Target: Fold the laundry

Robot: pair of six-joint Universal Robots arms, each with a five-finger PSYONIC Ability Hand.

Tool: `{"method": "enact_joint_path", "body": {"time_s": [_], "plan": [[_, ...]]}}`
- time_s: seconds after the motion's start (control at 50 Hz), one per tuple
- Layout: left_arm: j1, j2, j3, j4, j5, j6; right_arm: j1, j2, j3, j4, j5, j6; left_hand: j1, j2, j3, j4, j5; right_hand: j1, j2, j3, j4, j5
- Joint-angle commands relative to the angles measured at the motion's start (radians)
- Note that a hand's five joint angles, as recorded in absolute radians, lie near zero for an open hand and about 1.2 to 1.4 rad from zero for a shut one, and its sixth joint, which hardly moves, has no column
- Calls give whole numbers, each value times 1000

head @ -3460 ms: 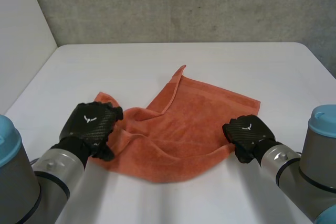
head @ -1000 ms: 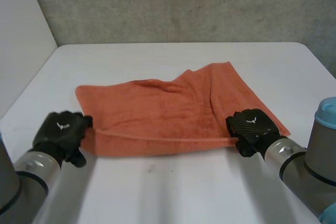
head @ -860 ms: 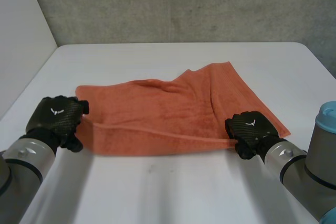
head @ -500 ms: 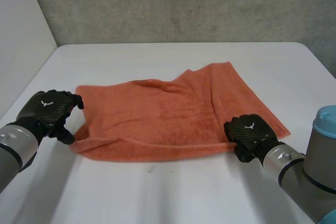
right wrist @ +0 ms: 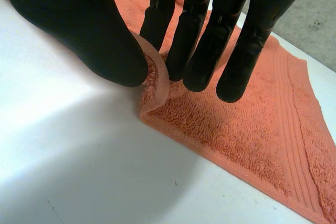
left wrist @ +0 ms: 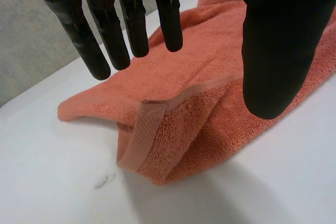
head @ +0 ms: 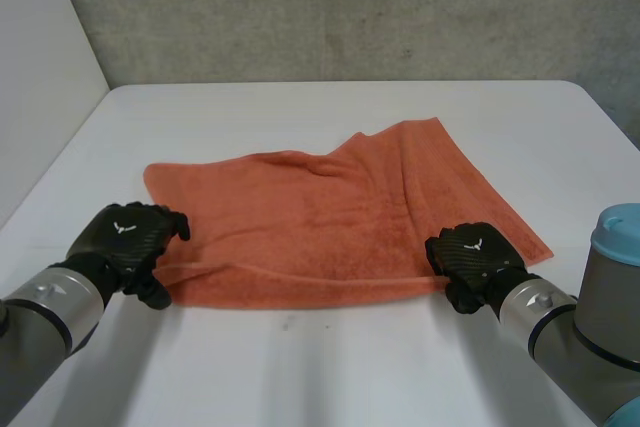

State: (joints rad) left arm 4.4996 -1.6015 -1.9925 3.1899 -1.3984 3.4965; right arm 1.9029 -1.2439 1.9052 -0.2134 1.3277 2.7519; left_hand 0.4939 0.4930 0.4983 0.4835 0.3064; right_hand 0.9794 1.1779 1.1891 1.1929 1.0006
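The towel (head: 320, 217) lies mid-table (head: 300, 107), doubled once by the look of it, with its layers askew toward 1 o'clock. My left hand (head: 125, 242) hangs over its 8 o'clock corner, fingers straight and holding nothing. My right hand (head: 470, 257) pinches the fold edge at 4 o'clock. I judge squaring up and further folds remain.

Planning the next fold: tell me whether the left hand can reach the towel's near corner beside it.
Probably yes: the left hand hangs open right over that corner of the towel, with nothing between them.
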Motion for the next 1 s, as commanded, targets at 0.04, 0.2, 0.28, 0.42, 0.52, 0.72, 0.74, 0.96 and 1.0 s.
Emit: {"method": "enact_joint_path", "body": {"time_s": [0.04,0.2,0.28,0.42,0.52,0.72,0.74,0.96,1.0], "plan": [[-42,-112,32,38,-143,4,1,0,0,0,-1,0,60,61,56,70,73,417,218,207,203,221],[-51,-202,55,94,-206,6,1,-2,2,0,-1,0,292,292,287,302,304,417,218,207,203,221],[-54,-209,52,140,-206,4,-1,-6,3,2,1,0,887,888,882,897,900,417,218,207,203,221],[-91,-167,50,217,-209,-1,-7,-22,2,2,5,18,902,903,898,913,915,152,-47,-58,-62,-44],[-120,-57,57,226,-211,-2,-42,-54,0,2,10,46,902,903,898,913,915,-353,-552,-563,-567,-549],[-166,110,129,229,-215,-7,-156,-144,-24,17,-41,222,902,903,898,913,915,-422,-620,-631,-635,-617],[-174,118,138,229,-217,-7,-162,-147,-28,22,-51,226,902,903,898,913,915,-422,-620,-631,-635,-617],[-246,199,251,220,-218,-102,-219,-135,-67,190,-171,239,902,903,898,913,915,-483,-682,-693,-697,-679],[-255,212,271,219,-218,-106,-216,-117,-69,197,-174,244,902,903,898,913,915,-545,-743,-755,-758,-741]]}}
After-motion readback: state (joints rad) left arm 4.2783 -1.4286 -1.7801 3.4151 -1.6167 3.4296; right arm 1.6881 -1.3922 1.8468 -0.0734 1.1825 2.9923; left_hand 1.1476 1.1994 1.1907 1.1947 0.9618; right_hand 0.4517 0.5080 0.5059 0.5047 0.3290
